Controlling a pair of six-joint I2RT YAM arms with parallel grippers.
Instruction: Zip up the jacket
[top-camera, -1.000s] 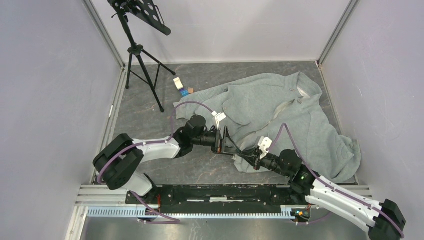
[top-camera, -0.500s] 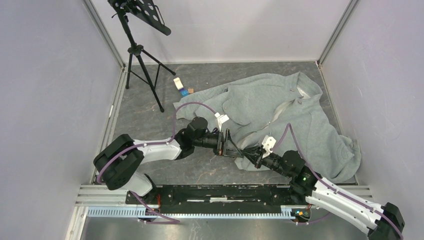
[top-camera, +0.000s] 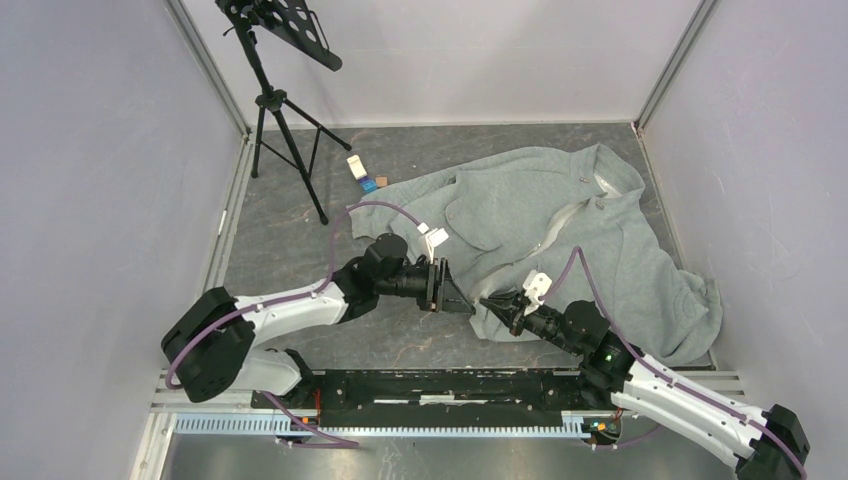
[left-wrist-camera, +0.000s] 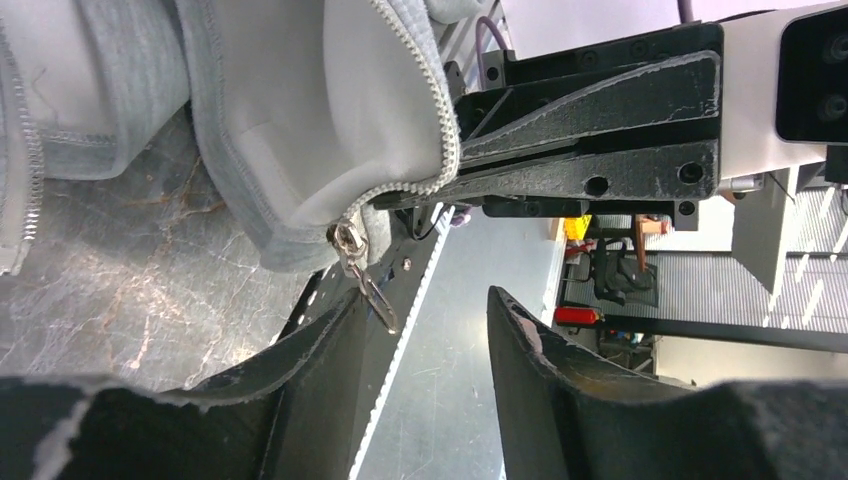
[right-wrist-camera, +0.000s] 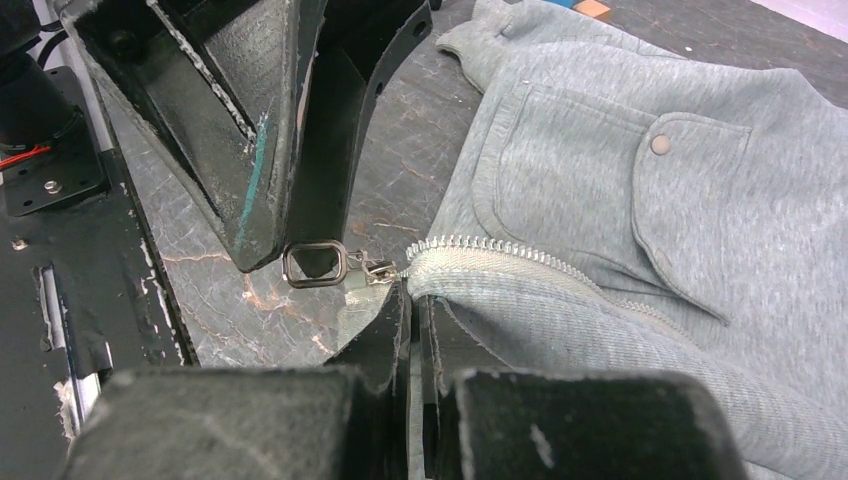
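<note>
The grey-green fleece jacket (top-camera: 590, 240) lies spread over the right half of the floor, front open. My right gripper (top-camera: 492, 302) is shut on the bottom end of the zipper tape at the near hem; in the right wrist view the jacket (right-wrist-camera: 640, 210) runs off to the right and the gripper (right-wrist-camera: 415, 300) pinches the edge just behind the metal slider and its ring pull (right-wrist-camera: 318, 265). My left gripper (top-camera: 460, 298) is open just left of that corner. In the left wrist view the left gripper (left-wrist-camera: 425, 295) is empty, with the pull (left-wrist-camera: 368, 285) hanging by its left fingertip.
A black music stand (top-camera: 285, 100) stands at the back left. A small white box and a blue item (top-camera: 362, 172) lie on the floor behind the jacket. Grey walls close in on three sides. The black rail (top-camera: 450, 385) runs along the near edge.
My left gripper has backed a little to the left and its elbow has swung left. My right gripper has carried the hem corner slightly forward, still shut on it.
</note>
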